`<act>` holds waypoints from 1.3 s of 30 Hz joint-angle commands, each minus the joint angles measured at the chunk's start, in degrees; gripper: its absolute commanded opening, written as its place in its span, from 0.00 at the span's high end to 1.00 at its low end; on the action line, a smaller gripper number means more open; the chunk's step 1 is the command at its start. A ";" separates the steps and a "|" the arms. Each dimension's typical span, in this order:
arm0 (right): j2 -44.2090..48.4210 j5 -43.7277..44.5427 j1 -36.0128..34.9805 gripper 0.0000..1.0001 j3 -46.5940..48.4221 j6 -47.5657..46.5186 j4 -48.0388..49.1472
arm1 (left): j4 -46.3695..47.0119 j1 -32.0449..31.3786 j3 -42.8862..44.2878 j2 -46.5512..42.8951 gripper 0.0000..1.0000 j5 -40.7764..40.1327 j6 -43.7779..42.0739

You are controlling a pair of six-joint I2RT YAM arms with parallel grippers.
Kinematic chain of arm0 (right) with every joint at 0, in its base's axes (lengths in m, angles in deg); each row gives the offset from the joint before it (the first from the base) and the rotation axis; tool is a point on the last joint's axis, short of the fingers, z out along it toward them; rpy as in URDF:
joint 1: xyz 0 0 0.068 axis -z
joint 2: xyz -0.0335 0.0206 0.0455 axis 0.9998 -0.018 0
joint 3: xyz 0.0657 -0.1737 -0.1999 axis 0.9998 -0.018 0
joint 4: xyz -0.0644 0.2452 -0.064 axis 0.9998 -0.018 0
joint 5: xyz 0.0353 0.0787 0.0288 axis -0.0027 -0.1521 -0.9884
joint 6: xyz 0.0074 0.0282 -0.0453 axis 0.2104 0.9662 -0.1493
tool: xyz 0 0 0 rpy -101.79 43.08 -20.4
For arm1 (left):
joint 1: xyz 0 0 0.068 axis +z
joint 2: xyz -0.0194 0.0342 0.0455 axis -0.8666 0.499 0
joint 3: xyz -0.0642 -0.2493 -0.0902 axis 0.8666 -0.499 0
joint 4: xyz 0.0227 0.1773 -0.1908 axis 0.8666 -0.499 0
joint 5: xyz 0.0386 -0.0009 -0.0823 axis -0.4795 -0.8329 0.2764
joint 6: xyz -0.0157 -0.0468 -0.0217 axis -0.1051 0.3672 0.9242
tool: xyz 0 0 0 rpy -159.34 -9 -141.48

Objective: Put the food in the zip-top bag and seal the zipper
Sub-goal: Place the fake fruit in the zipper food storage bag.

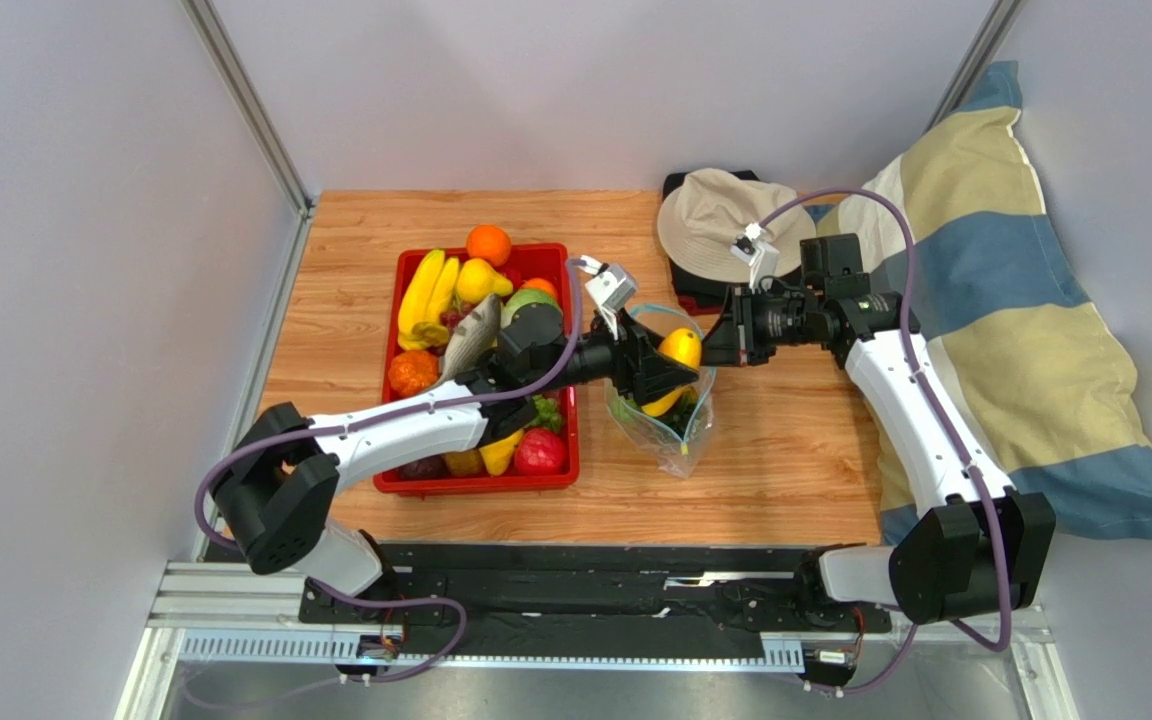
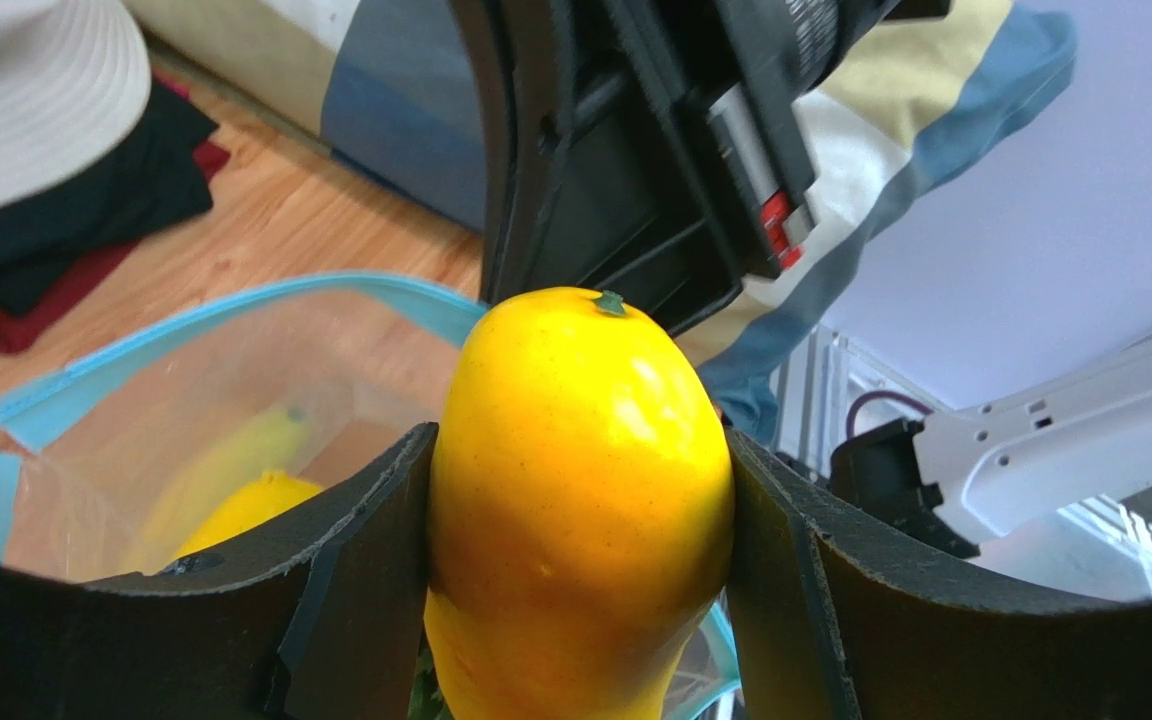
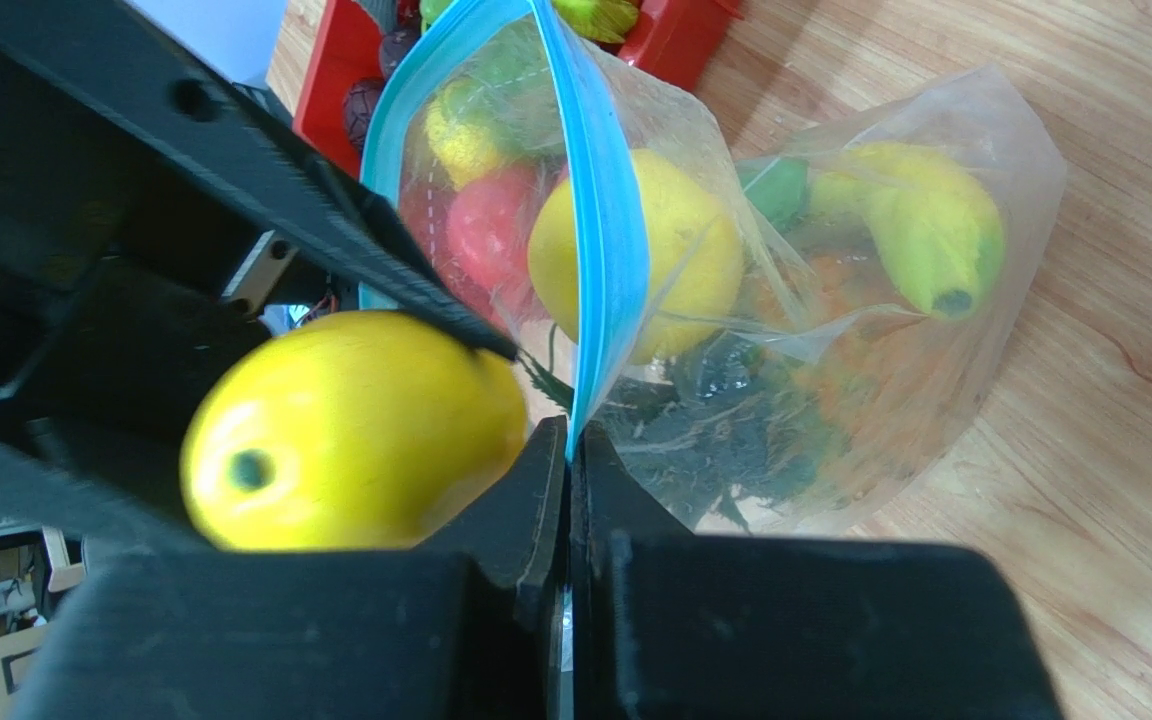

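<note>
My left gripper is shut on a yellow-orange toy mango, held over the open mouth of the clear zip-top bag; the mango also shows in the top view and the right wrist view. My right gripper is shut on the bag's blue-green zipper strip, holding the mouth up. Inside the bag lie a yellow lemon, a banana, a red fruit and green leafy pieces. More toy food fills the red tray.
A beige hat on dark cloth sits at the back of the wooden table. A striped blue and cream pillow lies along the right side. Grey walls close in the left and back.
</note>
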 commanded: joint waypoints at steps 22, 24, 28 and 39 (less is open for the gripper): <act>-1.34 -3.78 1.90 1.00 2.42 1.73 2.95 | 1.48 1.76 5.52 -3.81 0.77 -3.33 -14.10; -2.40 -3.52 2.95 1.00 2.68 2.88 2.95 | 4.99 2.20 5.61 -1.96 0.79 -4.72 -13.57; -4.43 -4.57 5.58 1.00 3.82 4.37 3.03 | 8.68 2.20 8.07 1.91 0.75 -7.27 -13.14; -8.38 -9.24 7.96 1.00 7.25 6.22 2.60 | 13.35 1.59 15.02 13.07 0.61 -14.30 -10.85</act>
